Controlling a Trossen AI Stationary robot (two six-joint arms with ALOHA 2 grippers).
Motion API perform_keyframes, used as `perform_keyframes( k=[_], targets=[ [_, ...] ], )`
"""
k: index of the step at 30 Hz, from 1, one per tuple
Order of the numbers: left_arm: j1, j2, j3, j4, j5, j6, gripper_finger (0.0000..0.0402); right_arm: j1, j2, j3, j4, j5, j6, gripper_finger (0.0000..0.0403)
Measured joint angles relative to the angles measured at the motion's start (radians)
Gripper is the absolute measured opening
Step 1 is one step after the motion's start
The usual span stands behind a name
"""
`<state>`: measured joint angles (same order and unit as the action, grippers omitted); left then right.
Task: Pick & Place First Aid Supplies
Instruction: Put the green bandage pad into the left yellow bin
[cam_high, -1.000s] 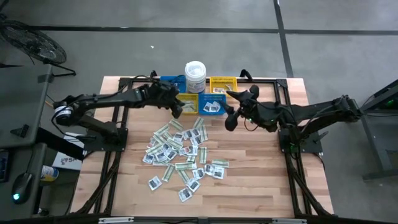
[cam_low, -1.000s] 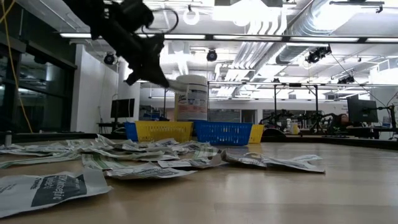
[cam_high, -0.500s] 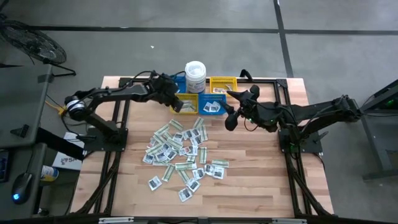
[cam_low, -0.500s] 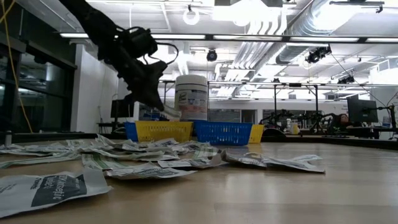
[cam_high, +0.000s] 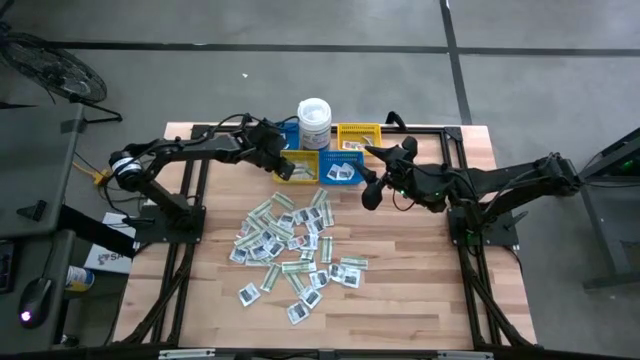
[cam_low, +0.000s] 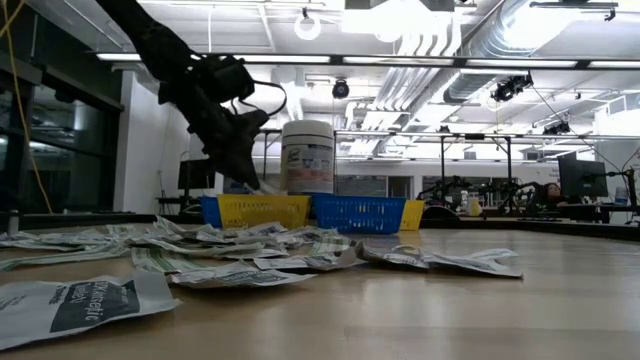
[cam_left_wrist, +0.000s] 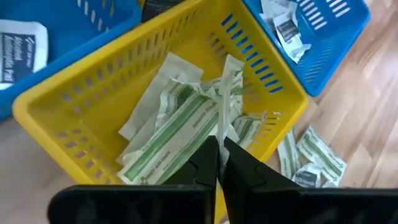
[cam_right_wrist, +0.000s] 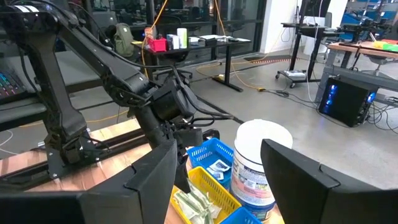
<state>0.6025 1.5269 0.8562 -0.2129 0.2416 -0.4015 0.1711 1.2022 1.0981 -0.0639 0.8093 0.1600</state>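
**Strip Poised Over the Yellow Bin**

The left gripper (cam_left_wrist: 219, 163) hangs above the yellow bin (cam_left_wrist: 74, 99), jaws pinched narrow on a green-and-white strip (cam_left_wrist: 225, 99) dangling among strips already inside. If the thin paper clings to a jaw on release, it may lift back out. The right gripper (cam_high: 371, 192) waits beside the blue bin (cam_high: 341, 157), jaws wide and empty. Most packets (cam_high: 290, 245) lie scattered mid-counter (cam_high: 420, 290).

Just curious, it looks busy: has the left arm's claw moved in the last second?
Yes. The left gripper has dropped from beside the white tub's top to the yellow bin.
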Motion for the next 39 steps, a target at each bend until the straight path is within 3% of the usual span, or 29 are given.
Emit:
perform_keyframes(
  k=[8,17,27,35,39],
  targets=[
    [0.000,0.000,0.000,0.001,-0.018,0.004,0.0078,0.000,0.000,0.000,-0.012,0.000,0.000,0.0227],
    [0.000,0.000,0.000,0.000,-0.106,0.036,0.0133,0.000,0.000,0.000,-0.071,-0.019,0.061,0.0227],
    [0.000,-0.012,0.000,-0.011,-0.133,0.055,0.0140,0.000,0.000,-0.001,-0.206,-0.087,0.154,0.0228],
    [0.000,-0.100,0.001,-0.063,-0.232,0.114,0.0140,-0.003,0.015,-0.001,-0.249,-0.117,0.143,0.0227],
    [0.000,-0.150,0.001,-0.085,-0.224,0.110,0.0140,-0.019,0.074,-0.001,-0.255,-0.202,0.122,0.0228]
  ],
)
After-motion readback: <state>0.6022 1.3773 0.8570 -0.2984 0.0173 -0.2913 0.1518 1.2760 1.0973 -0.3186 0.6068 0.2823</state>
